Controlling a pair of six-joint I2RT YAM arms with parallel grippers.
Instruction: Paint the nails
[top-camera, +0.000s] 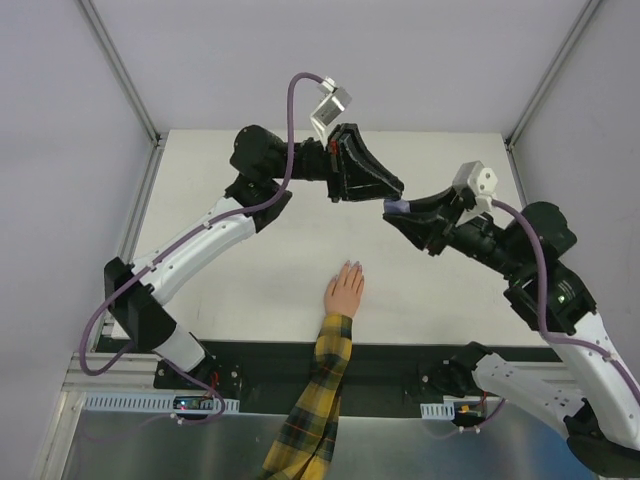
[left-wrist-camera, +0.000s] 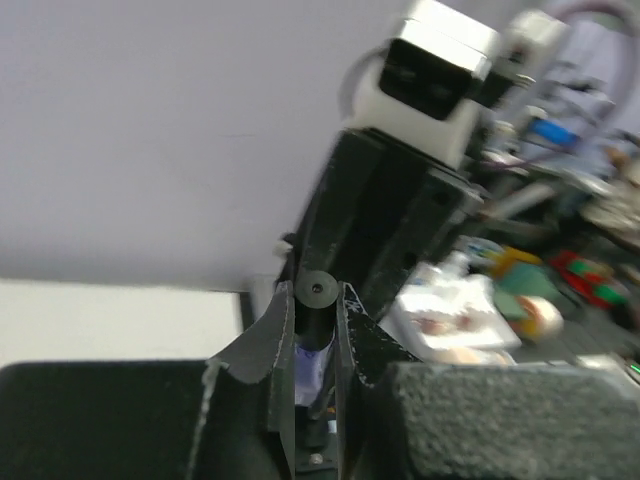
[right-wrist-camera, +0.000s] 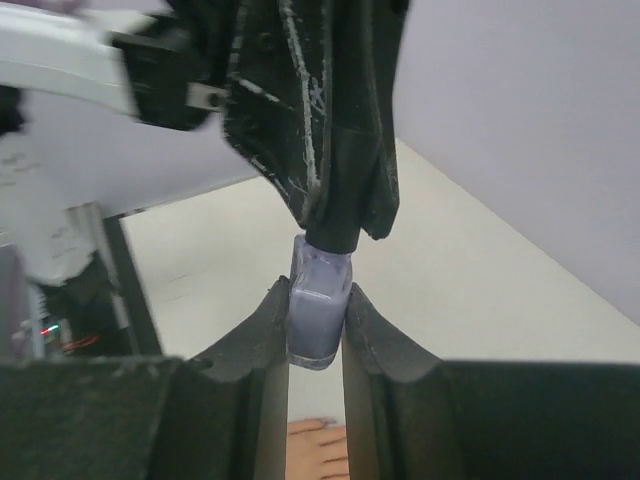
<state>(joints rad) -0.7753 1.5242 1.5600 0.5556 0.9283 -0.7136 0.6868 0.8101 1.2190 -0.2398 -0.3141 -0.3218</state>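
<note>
Nails (top-camera: 351, 266) on flat hand (top-camera: 343, 291), right tool (right-wrist-camera: 318, 296) clamping purple bottle (right-wrist-camera: 319, 322) (left tool (left-wrist-camera: 316, 303) pinching its cap (left-wrist-camera: 316, 289))

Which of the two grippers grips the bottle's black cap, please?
The left gripper: it pinches the black cap, whereas the right gripper clamps the bottle's purple body.

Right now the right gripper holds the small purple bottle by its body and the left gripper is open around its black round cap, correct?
No. The left gripper is shut on the black round cap, not open around it; the left wrist view shows both fingers pressed against it. The right gripper does hold the small purple bottle by its body.
</note>
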